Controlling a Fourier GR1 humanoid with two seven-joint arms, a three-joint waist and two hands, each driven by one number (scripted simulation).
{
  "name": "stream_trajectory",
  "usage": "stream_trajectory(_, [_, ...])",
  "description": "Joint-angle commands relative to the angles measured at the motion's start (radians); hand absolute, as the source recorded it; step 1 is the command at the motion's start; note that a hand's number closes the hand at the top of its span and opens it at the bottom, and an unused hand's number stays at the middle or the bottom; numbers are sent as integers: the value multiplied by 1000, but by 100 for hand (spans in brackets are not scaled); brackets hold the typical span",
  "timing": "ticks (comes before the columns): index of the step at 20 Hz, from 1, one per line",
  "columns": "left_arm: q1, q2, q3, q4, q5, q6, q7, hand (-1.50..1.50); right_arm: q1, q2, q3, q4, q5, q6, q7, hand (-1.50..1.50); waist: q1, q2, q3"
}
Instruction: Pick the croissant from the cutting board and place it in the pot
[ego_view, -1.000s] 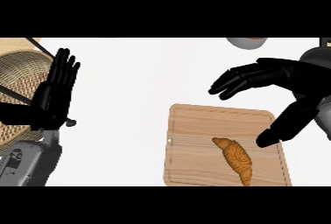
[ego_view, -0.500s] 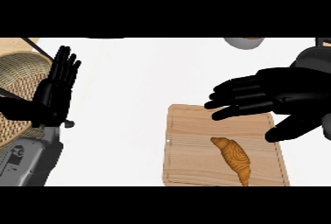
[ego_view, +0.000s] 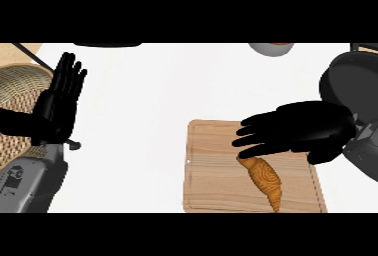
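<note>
step: reaching | right hand (ego_view: 299, 132) spread, holding nothing, above croissant (ego_view: 266, 181) top end on cutting board (ego_view: 214, 175) | next: lower, close fingers | left hand (ego_view: 57, 102) rests flat, far left of board

Golden-brown croissant (ego_view: 266, 181): one, lying on the board.
Pale wooden cutting board (ego_view: 214, 170): one, right there at lower centre.
Black robot hands: two, the left hand (ego_view: 59, 102) at the left edge, the right hand (ego_view: 303, 131) over the board's top.
Dark grey round pot (ego_view: 353, 82): one, cut by the right edge.
Woven tan basket (ego_view: 21, 85): one, at the left edge.
Small grey bowl (ego_view: 272, 48): one, peeking in at the top.
</note>
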Motion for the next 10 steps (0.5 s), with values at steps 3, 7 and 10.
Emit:
stream_trajectory(3, [-14,1,23,-6,2,-12,24,0,-1,38,84,164,135,4,-147,-150,-10,-1,0])
stream_trajectory(7, [21,-18,25,29,-26,-19,-27,0,-1,71,103,143,156,36,-126,-150,-18,-4,-1])
stream_trajectory(10, [35,-6,34,-27,-36,-9,15,0,21,105,109,159,196,-3,-142,-150,-18,-6,-1])
